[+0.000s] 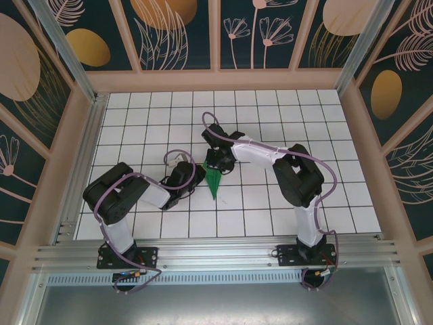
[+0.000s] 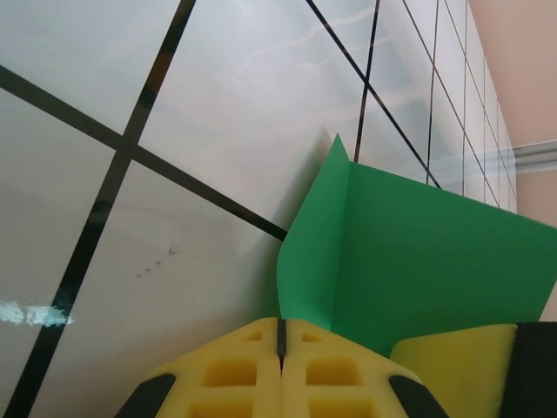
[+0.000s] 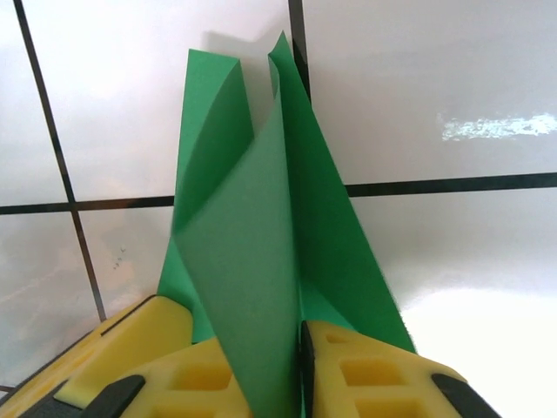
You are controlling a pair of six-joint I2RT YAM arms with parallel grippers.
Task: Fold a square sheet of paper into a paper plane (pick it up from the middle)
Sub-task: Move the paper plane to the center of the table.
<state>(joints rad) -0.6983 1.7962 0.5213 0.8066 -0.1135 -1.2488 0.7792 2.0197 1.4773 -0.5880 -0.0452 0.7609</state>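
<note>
White tiled tabletop (image 1: 270, 210). Left arm (image 1: 125, 196) and right arm (image 1: 298, 179) are bolted at the near edge, both reaching to the centre. Right claw (image 1: 218, 162) is part open with the paper plane (image 1: 214, 181) between yellow pads, flaps standing up and splayed apart in the right wrist view. Left claw (image 1: 196, 177) is pressed together just left of the plane; can't tell if it nips an edge or just sits beside it. Plane is mid-tabletop, nose pointing near, wide end at the claws. Risks: the layers look misaligned, so squeezing now likely sets a crooked crease, and the thin paper could slip or tear if the claws pull apart. Count: 1 tabletop, 2 arms, 2 claws, 1 plane.
</note>
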